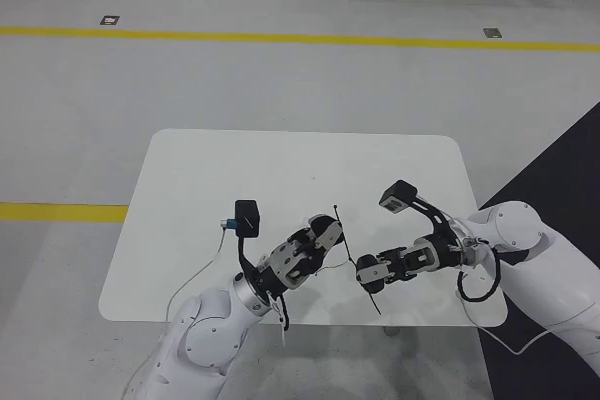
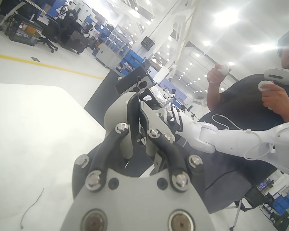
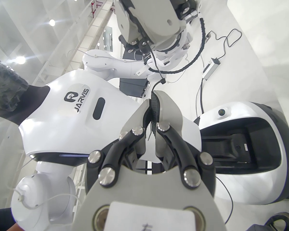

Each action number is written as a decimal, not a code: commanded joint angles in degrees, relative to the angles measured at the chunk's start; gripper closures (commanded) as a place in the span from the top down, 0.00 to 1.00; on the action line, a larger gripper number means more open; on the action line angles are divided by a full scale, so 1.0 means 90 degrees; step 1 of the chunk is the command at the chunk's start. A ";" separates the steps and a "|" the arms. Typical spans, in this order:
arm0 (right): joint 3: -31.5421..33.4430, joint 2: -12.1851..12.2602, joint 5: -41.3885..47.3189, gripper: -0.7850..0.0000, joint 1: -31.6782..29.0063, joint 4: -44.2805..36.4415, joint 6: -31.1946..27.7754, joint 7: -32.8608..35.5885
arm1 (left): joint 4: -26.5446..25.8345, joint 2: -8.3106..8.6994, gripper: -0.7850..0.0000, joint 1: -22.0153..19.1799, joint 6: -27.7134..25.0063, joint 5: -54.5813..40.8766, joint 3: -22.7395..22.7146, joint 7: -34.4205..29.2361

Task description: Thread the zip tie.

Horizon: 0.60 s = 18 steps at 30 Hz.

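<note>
1. Over the 6 o'clock half of the white tabletop (image 1: 280, 160), the zip tie (image 1: 370, 296) is held up in the air between the two arms, not lying on the surface.
2. Seen from above, it is a thin black strip that is nearly straight. Its long axis runs from about 11 o'clock to about 5 o'clock. The 11 o'clock end points toward the middle of the tabletop and the 5 o'clock end reaches toward the near edge.
3. The left tool (image 1: 332, 232) comes in from the 8 o'clock side and meets the strip along its far half. In its wrist view the fingers are pressed together, with a thin black strand sticking out past the tips, so it is clamped on the zip tie.
4. The right tool (image 1: 362, 270) comes in from the 3 o'clock side and meets the strip near its middle. Its fingers are also pinched tight on the zip tie.
5. The two tools sit close together on opposite sides of the strip, tips angled toward each other but not touching.
</note>
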 commanded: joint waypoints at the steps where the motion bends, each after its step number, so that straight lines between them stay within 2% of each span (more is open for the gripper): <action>1: 0.0093 0.0013 -0.0218 0.00 -0.0049 -0.0041 0.0014 -0.0116 | -0.0037 0.0009 0.00 0.0029 0.0022 -0.0014 -0.0026 -0.0039; 11: 0.0449 0.0037 -0.0641 0.00 -0.0335 -0.0299 -0.0079 -0.0183 | -0.0135 0.0054 0.00 0.0094 0.0141 0.0137 -0.0090 -0.0284; 18: 0.0635 0.0023 -0.0718 0.00 -0.0456 -0.0407 -0.0095 -0.0195 | -0.0177 0.0070 0.00 0.0122 0.0019 0.0429 -0.0060 -0.0160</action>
